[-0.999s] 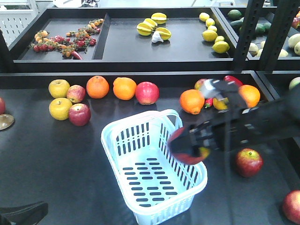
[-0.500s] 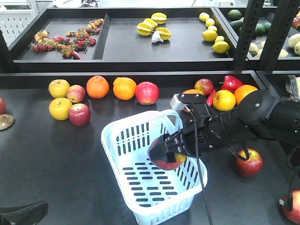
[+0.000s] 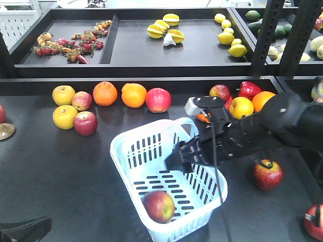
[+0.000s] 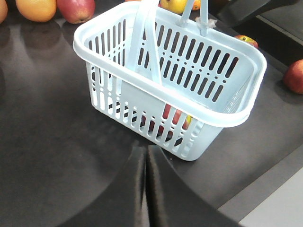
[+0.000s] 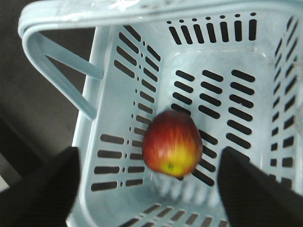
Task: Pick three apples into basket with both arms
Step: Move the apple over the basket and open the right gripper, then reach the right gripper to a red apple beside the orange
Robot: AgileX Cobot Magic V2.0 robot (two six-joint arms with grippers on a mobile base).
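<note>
Behind basket (image 4: 138,100) slats, one apple (image 4: 173,115) shows partly

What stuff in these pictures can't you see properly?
- Front view: an orange is mostly hidden behind the right arm.
- Front view: the far-right apple is cut off by the picture's edge.
- Left wrist view: the basket wall hides most of the inside apple. Only bits show through the slots.
</note>
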